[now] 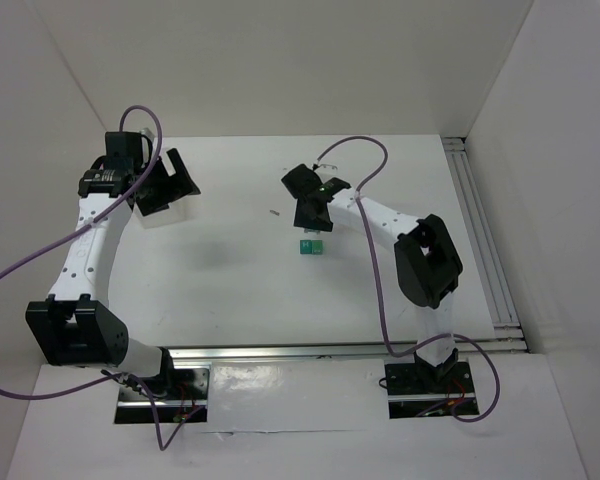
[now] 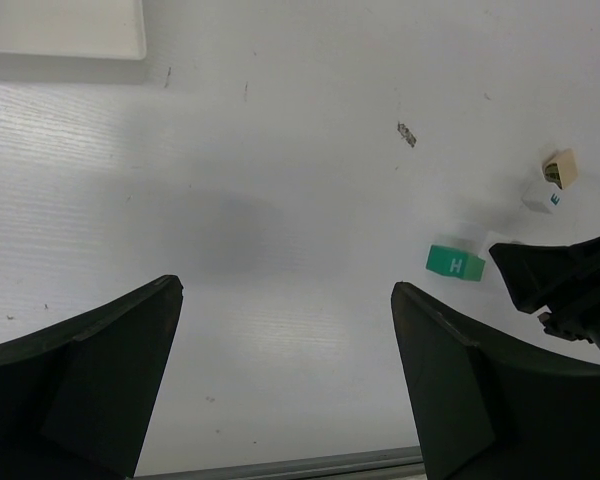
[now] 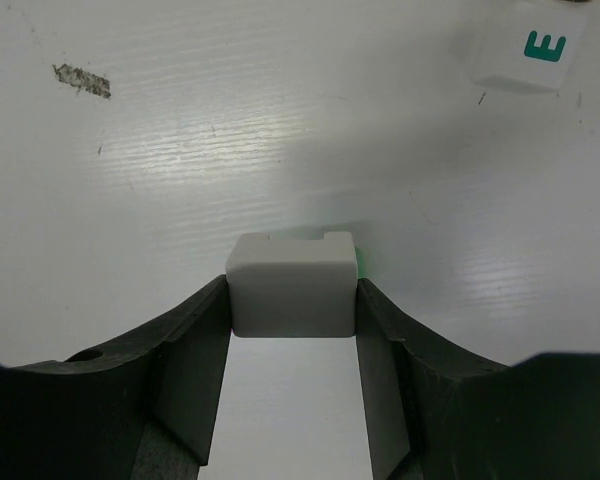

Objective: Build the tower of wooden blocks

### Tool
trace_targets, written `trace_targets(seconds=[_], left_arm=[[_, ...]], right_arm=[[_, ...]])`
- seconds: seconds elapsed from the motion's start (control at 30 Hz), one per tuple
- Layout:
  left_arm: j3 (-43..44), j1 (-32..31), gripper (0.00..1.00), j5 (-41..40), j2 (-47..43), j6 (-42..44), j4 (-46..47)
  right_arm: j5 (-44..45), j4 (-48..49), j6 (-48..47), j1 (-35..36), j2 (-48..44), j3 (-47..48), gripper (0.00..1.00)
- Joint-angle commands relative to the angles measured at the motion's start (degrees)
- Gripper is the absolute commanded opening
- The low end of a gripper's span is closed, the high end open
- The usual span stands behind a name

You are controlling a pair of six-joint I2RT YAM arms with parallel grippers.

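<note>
My right gripper (image 3: 292, 300) is shut on a small white block (image 3: 292, 285); no mark shows on the face I see. Just past it, a green sliver (image 3: 359, 262) of the teal cube shows; the rest is hidden behind the block. In the top view the teal cube (image 1: 311, 245) lies just in front of the right gripper (image 1: 308, 212). In the left wrist view it (image 2: 455, 262) shows a white H. A white cube with a green E (image 3: 530, 45) lies apart, with a tan block (image 2: 561, 168) beside it. My left gripper (image 2: 285, 330) is open and empty, far left.
The translucent white tray (image 1: 165, 212) sits under the left gripper at the back left, and its corner shows in the left wrist view (image 2: 60, 30). A small dark mark (image 3: 80, 80) is on the table. White walls enclose the table; a metal rail (image 1: 480, 240) runs along the right.
</note>
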Motion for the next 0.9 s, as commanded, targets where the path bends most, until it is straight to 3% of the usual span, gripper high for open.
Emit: trace_targets(seconds=[0.0,0.87], left_arm=[[0.0,0.3,0.99,1.4,-1.2,-0.5,2.5],[-0.5,0.3,0.99,1.4,-1.2,-0.5,2.5]], right_arm=[[1.2,-0.9,1.5,-0.1,-1.6,0.3,0.46],[-4.3,1.2,-5.6,-0.1,-2.6,-3.7,0.47]])
